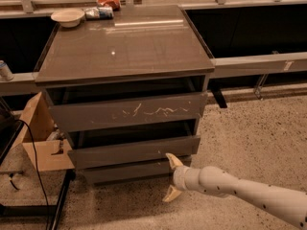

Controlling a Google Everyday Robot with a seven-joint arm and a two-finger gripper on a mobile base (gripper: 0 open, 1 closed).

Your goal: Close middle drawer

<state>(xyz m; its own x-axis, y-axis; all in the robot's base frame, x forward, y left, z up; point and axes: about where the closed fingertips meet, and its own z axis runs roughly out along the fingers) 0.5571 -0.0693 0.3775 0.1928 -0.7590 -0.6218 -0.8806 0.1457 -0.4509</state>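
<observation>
The camera view looks down on a boxy grey-brown laminate desk (124,47) whose glossy top reflects the lamps overhead. At its far left corner rest a shallow round white bowl (67,17), a silvery can lying on its side (98,12) and a crumpled red packet (108,1).

Below the top, a matte upper drawer front marked with white scratches (129,111) stands proud of the frame. The middle drawer (129,150), wide and shallow with a plain, handleless grey-brown front, sits under it, pulled out further, with a dark gap above its upper edge. A darker, narrower lowest drawer front (122,172) lies beneath.

The pincer (171,177), with two cream, pointed fingers spread open and gripping nothing, hangs before the lower right of the drawers. Its upper finger (173,160) has its tip at the middle drawer's bottom edge. It is carried on a smooth white arm with small dark dots (244,191).

The floor is speckled beige terrazzo (249,133). An open brown cardboard box (39,137) stands at the left, and pale ledges (259,63) cross dark recesses behind.
</observation>
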